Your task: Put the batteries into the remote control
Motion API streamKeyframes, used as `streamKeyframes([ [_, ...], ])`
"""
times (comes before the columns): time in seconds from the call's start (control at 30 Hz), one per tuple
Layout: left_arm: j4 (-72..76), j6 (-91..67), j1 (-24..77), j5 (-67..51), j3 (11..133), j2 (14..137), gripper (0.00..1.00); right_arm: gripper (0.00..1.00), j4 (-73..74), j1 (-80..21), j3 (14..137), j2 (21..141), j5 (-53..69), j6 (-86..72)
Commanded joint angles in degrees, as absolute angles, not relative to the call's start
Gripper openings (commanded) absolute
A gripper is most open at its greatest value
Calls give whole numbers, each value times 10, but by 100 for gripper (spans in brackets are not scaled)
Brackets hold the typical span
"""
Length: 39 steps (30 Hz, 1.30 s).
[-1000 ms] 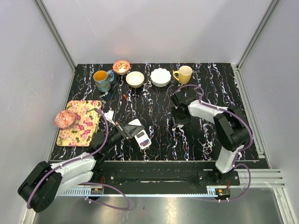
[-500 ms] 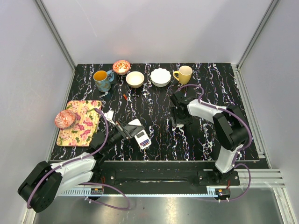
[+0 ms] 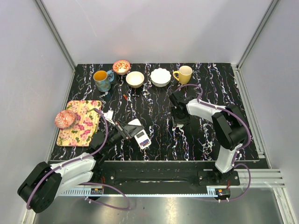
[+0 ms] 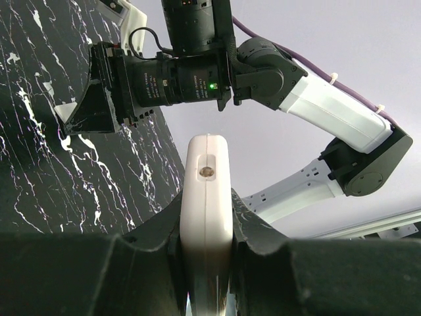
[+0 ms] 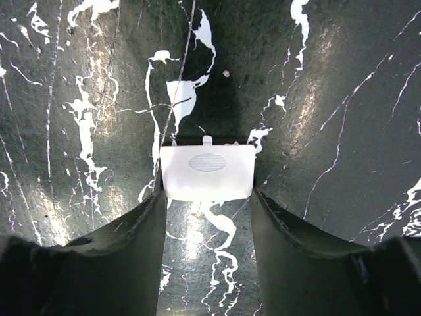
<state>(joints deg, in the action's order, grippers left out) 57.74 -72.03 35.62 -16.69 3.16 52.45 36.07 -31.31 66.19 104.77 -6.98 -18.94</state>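
Note:
My left gripper [image 3: 132, 130] is shut on the remote control [image 3: 141, 136] near the table's front left. The remote lies tilted, its white back up and its open battery compartment at its near end. In the left wrist view the remote's white edge [image 4: 206, 171] is clamped between the jaws of the left gripper [image 4: 206, 220]. My right gripper [image 3: 179, 123] points down at the table's middle. In the right wrist view a small white battery cover [image 5: 207, 170] sits gripped between the fingertips of the right gripper [image 5: 207, 192], just above the black marble top. I cannot make out any batteries.
Along the back stand a teal mug [image 3: 102, 79], a patterned bowl [image 3: 121, 66], a cream bowl [image 3: 135, 79], a white bowl [image 3: 160, 77] and a yellow mug [image 3: 184, 74]. A floral board [image 3: 84, 123] with a pink bowl [image 3: 65, 119] lies at the left.
My right gripper has shifted slightly to the left over the table. The left arm and the remote have not moved.

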Motion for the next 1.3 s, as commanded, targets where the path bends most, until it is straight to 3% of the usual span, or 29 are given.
streamKeyframes([
  [0.0, 633, -725, 358, -166, 26, 519, 0, 43, 366, -316, 631, 1065, -82, -201],
  [0.13, 630, -726, 358, -166, 29, 525, 0, 25, 380, -316, 627, 1030, -83, -201],
  [0.47, 653, -723, 359, -154, 76, 592, 0, 0, 525, -381, 670, 852, -93, -202],
  [0.77, 848, -776, 368, -121, 126, 785, 0, 0, 639, -511, 774, 753, -57, -210],
  [0.93, 872, -787, 388, -84, 156, 846, 0, 0, 668, -562, 824, 769, -62, -207],
  [1.27, 932, -825, 398, -47, 207, 924, 0, 0, 670, -564, 868, 838, -58, -185],
])
